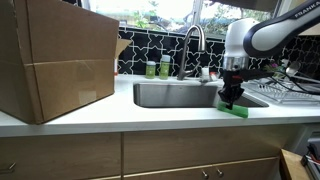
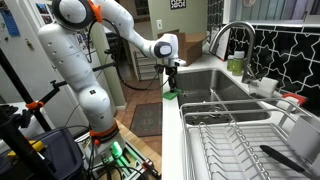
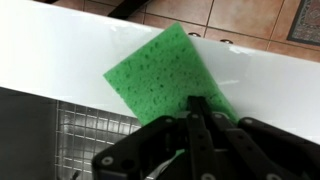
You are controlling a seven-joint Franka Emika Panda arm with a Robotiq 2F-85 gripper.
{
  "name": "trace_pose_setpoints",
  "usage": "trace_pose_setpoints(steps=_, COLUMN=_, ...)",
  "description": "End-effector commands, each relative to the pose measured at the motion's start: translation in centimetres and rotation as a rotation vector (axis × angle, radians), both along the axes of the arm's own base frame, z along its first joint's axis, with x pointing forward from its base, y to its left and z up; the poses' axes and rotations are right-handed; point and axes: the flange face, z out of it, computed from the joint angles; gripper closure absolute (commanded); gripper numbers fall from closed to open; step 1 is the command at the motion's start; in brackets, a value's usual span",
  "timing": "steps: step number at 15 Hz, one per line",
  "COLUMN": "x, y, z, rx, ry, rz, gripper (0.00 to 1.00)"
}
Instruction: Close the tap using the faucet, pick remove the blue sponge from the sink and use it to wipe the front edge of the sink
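One thing is pinched tight in the gripper (image 1: 232, 99): the sponge (image 3: 158, 72), which looks bright green. It lies flat on the white countertop (image 3: 50, 50), right by the front edge of the sink (image 1: 175, 107). I think it is held from above and pushed down flat so its wide face can rub along that edge, while the tap (image 1: 192, 42) stands well apart at the back, and I cannot tell if any water runs.
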Motion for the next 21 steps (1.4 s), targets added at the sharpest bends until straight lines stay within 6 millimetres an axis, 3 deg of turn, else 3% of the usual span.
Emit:
trace_pose_setpoints(steps=1, x=-4.3, y=-2.2, z=-2.0, rx=-0.054, ry=0.047, rz=-0.078, gripper=0.96)
trace_pose_setpoints(steps=5, x=-6.9, y=-4.1, z=-2.2, rx=-0.091, ry=0.044, rz=-0.15, gripper=0.96)
trace_pose_setpoints(steps=9, x=-7.9, y=-5.1, z=-2.1, rx=-0.041, ry=0.021, rz=-0.174, gripper=0.96)
trace_pose_setpoints(steps=16, x=-6.1, y=-3.7, z=-1.9, rx=0.129, ry=-0.016, rz=-0.133, gripper=0.96)
trace_pose_setpoints(steps=21, x=-4.4, y=-3.4, z=-1.7, rx=0.136, ry=-0.043, rz=-0.093, gripper=0.96)
